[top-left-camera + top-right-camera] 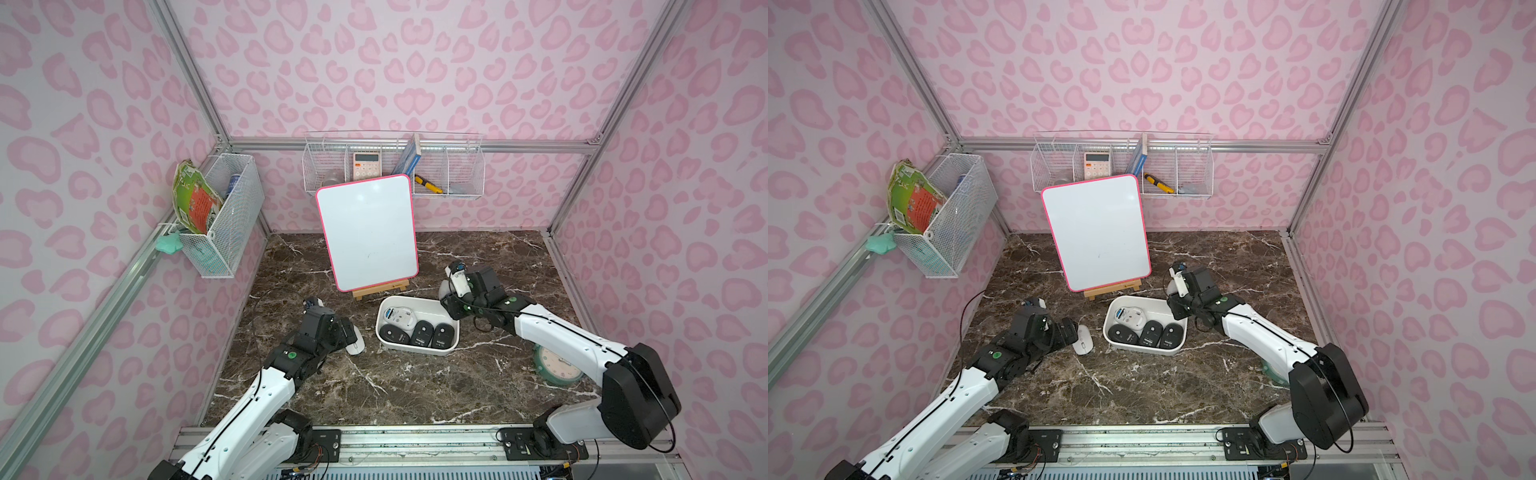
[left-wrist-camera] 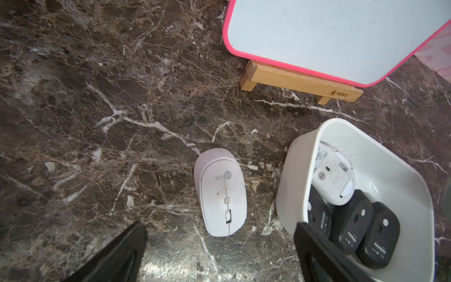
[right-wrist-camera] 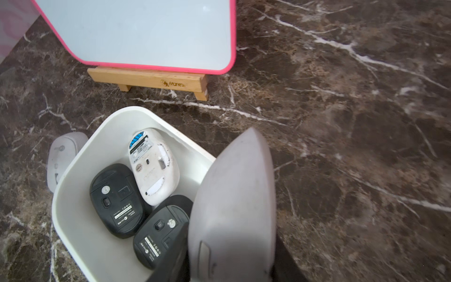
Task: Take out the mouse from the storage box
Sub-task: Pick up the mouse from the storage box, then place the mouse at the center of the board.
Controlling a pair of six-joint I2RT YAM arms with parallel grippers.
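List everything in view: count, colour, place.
storage box: 1, white, table centre
boxed mice: 4, three black, one white, undersides up
table mouse: 1, white, beside box
held mouse: 1, white, by box's right end
whiteboard: 1, pink-framed, on easel behind box
wire baskets: 2, white, back wall, left wall
calculator, book, yellow knife: 1 each, back basket
clock: 1, green, under right arm
left gripper: open, by table mouse
right gripper: shut on held mouse

White storage box (image 1: 411,348) (brown, white-veined table (image 1: 415,395))
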